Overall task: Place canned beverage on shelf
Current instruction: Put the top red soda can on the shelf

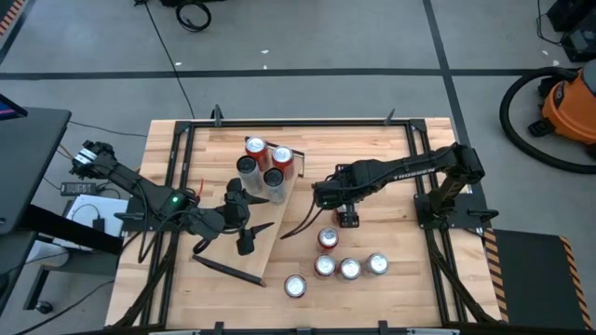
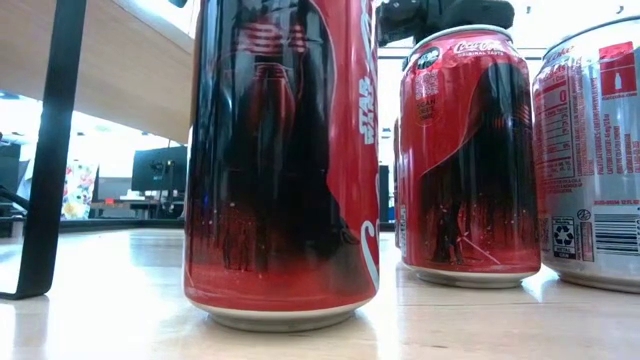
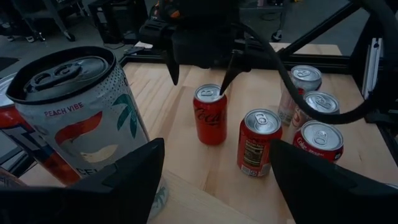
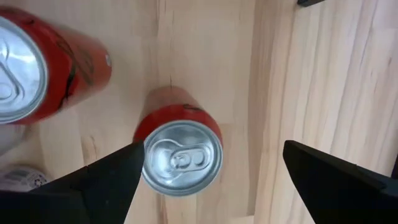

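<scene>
I see a glossy red can (image 4: 180,149) with a round silver lid upright on the pale wood-grain surface (image 1: 391,177). Right pincer (image 1: 346,220) hangs spread wide directly above it, pointing down. Left pincer (image 1: 244,244) rests open over the shelf (image 1: 270,237), beside four cans (image 1: 264,165).

An orange shop vacuum (image 1: 570,102) stands beside the table (image 1: 391,279).

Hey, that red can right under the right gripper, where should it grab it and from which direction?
Grip the red can around its round side wall, just below the rim, coming straight down from above. It stands upright with open tabletop around it, and the right gripper hangs over it with fingers spread wider than the can.
</scene>
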{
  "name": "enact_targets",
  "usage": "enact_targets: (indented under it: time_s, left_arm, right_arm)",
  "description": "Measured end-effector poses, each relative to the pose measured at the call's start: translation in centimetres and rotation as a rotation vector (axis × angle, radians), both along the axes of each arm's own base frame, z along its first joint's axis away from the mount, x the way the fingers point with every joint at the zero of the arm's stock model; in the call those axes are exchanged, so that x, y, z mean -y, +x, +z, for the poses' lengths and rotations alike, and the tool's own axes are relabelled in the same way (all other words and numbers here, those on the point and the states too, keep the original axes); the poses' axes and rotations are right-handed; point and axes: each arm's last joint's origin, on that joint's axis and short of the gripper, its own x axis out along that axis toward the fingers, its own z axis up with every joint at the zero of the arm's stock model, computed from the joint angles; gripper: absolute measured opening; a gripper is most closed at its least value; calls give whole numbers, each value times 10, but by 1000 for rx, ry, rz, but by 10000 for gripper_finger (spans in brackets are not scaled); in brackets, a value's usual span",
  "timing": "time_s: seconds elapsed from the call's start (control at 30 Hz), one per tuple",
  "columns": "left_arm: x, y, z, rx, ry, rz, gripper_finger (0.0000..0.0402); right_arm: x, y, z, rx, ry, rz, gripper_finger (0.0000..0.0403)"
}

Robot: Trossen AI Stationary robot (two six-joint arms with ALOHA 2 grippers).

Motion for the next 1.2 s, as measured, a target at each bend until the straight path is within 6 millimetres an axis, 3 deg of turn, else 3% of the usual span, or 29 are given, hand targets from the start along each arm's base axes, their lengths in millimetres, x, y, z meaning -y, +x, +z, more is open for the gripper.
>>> enact_targets:
  time_s: [0.33, 0.73, 1.07, 1.2]
  left_arm:
    - [0, 0, 0, 2, -7, 3, 302]
    - [0, 0, 0, 2, -12, 5, 302]
    - [0, 0, 0, 2, -12, 5, 302]
    - [0, 0, 0, 4, -17, 7, 302]
  right_arm:
    - [-10, -3, -3, -24, -7, 63, 394]
    - [-5, -10, -45, -103, -14, 157, 383]
    - [3, -13, -54, -82, 75, -164, 307]
    - [2, -10, -54, -28, 106, -351, 300]
